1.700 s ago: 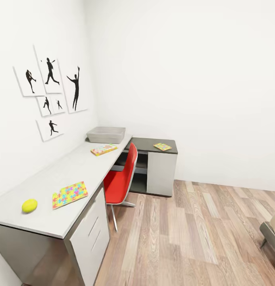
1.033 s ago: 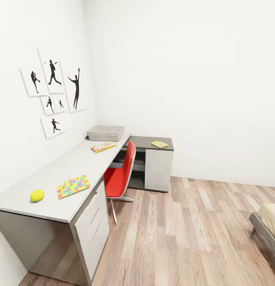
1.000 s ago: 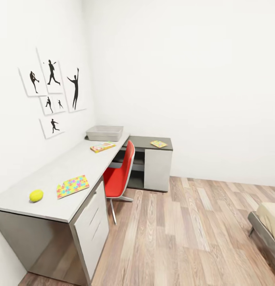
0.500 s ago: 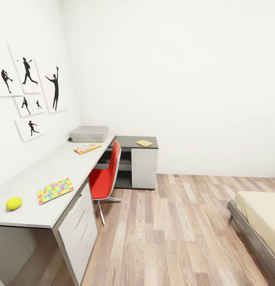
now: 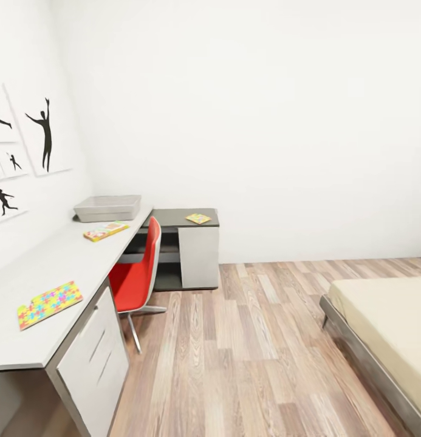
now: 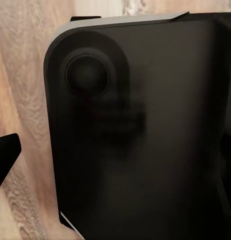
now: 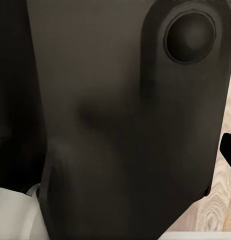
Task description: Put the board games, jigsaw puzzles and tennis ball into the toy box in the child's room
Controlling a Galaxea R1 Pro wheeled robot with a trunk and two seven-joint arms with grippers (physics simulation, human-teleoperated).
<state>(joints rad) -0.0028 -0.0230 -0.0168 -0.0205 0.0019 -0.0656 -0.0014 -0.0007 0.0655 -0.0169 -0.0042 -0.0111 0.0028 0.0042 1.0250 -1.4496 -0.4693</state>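
The pale grey toy box (image 5: 107,207) stands at the far end of the long table (image 5: 58,258), against the wall. One board game (image 5: 106,230), a flat colourful box, lies just in front of it. A jigsaw puzzle (image 5: 49,301) lies on the near part of the light top, and a second puzzle (image 5: 198,218) lies on the dark corner section. The tennis ball is out of view. The bed (image 5: 386,315) shows at the right, and its visible part is bare cream mattress. A black fingertip (image 6: 3,162) edges into the left wrist view and another fingertip (image 7: 228,150) into the right.
A red chair (image 5: 140,273) is tucked under the table beside white drawers (image 5: 92,358). Wood-plank floor (image 5: 246,340) stretches between table and bed. Black silhouette pictures (image 5: 43,136) hang on the left wall. In both wrist views a dark robot panel (image 6: 140,135) sits close over the floor.
The camera has swung to the right: the table has slid toward the picture's left, much more of the bed has come in, and the tennis ball has left the picture.
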